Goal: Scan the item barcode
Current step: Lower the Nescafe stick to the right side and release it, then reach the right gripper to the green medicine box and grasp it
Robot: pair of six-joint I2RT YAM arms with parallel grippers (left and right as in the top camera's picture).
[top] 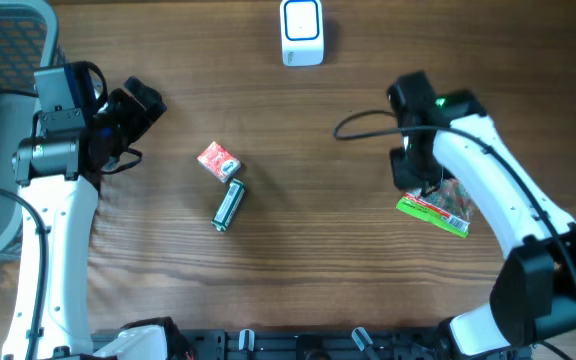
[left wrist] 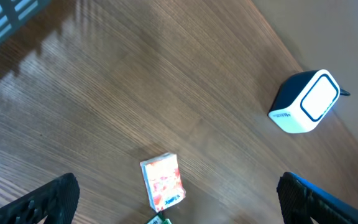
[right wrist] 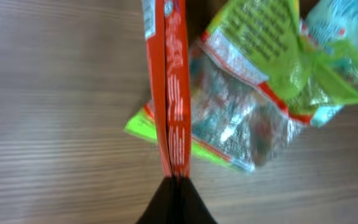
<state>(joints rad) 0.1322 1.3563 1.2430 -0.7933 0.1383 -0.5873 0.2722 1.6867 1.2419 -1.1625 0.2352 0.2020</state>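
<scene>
At right end effector (right wrist: 174,186) — slim red packet (right wrist: 241,118)

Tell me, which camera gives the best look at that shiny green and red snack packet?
The right wrist view: the snack packet fills the frame, a separate slim red packet pinched in the right pincer. Overhead shows it small, partly under the arm. The left wrist view misses it.

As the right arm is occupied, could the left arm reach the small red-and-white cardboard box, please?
Probably yes: the open left gripper faces the red-and-white box with bare wooden table between.
</scene>
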